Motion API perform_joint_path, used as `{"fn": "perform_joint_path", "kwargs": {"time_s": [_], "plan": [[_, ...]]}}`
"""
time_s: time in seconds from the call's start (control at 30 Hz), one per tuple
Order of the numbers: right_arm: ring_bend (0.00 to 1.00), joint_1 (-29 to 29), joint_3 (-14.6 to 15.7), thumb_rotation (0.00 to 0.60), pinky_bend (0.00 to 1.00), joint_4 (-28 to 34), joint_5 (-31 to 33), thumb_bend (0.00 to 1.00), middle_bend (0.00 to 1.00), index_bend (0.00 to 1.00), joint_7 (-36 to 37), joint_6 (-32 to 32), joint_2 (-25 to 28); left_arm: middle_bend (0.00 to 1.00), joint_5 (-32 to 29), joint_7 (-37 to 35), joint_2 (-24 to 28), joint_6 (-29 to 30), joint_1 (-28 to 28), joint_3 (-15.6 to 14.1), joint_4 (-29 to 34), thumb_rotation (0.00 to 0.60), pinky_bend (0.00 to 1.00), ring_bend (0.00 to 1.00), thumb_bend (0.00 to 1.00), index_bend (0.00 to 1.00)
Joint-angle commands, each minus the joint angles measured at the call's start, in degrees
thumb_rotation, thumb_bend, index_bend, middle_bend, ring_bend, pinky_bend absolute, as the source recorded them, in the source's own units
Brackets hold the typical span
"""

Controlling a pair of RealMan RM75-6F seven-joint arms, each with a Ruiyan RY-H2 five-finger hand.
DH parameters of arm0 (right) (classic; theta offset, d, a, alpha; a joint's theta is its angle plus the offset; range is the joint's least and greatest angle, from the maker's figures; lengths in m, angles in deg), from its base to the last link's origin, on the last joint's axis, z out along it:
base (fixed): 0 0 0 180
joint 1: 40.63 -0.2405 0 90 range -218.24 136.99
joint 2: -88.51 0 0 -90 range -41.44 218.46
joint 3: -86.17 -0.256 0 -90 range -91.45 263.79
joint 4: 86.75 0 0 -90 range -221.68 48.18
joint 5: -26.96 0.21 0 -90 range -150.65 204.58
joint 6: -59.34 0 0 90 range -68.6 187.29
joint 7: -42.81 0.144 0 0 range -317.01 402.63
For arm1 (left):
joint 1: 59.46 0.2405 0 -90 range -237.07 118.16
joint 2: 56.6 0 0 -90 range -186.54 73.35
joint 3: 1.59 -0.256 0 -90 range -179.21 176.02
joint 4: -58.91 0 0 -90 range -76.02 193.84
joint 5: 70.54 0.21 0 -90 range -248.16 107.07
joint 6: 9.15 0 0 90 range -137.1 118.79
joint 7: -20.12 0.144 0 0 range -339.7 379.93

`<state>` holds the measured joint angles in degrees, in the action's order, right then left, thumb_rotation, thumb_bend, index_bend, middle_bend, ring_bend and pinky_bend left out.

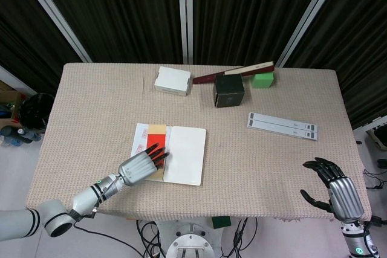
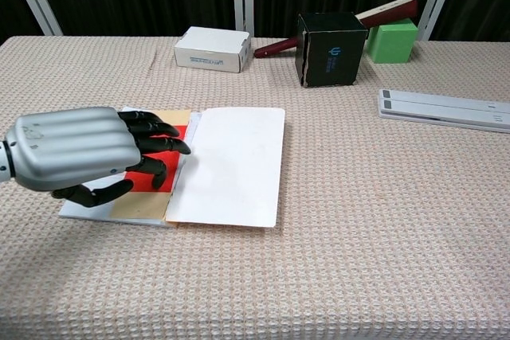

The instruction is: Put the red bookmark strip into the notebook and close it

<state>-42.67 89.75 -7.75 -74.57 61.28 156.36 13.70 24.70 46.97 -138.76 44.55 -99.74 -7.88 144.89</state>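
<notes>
The notebook lies open near the table's front, its white right page slightly raised at its outer edge. On its left page lies the red bookmark strip, over a yellow sheet. My left hand hovers over the left page with its fingers apart and stretched out over the red strip, holding nothing; I cannot tell whether it touches. In the chest view that left hand hides most of the left page. My right hand hangs empty beyond the table's front right corner, fingers loosely spread.
Along the back stand a white box, a black box and a green block, with a dark red stick lying across behind them. A flat white bar lies to the right of the middle.
</notes>
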Motion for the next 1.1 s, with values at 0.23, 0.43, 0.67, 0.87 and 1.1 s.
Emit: {"fn": "perform_joint_path", "kwargs": {"time_s": [0.23,0.43,0.67,0.87,1.1], "plan": [[0.17,0.1,0.0,0.6,0.23,0.1,0.1,0.18,0.27,0.29,0.0,0.2,0.1,0.07,-0.6,0.3,0.5,-0.3,0.7,-0.4,-0.2,0.6,0.1,0.03,0.58,0.37],[0.17,0.2,0.0,0.6,0.23,-0.1,0.1,0.18,0.27,0.29,0.1,0.3,0.0,0.07,-0.4,0.3,1.4,0.2,1.2,-0.7,0.3,0.6,0.1,0.03,0.58,0.37],[0.17,0.3,-0.1,0.6,0.23,-0.2,0.2,0.18,0.27,0.29,0.3,0.6,0.0,0.07,-0.3,-1.8,2.2,3.1,0.9,2.2,1.6,0.6,0.1,0.03,0.58,0.37],[0.17,0.4,-0.1,0.6,0.23,0.1,0.0,0.18,0.27,0.29,0.2,0.8,0.2,0.07,-6.6,-5.9,0.1,2.5,-0.1,7.7,-2.7,0.6,0.1,0.03,0.58,0.33],[0.17,0.8,-0.1,0.6,0.23,-0.2,0.5,0.18,0.27,0.29,0.6,0.9,0.1,0.07,-14.3,-5.4,-3.4,-2.2,-1.3,10.3,-9.5,0.6,0.1,0.03,0.58,0.33]]}}
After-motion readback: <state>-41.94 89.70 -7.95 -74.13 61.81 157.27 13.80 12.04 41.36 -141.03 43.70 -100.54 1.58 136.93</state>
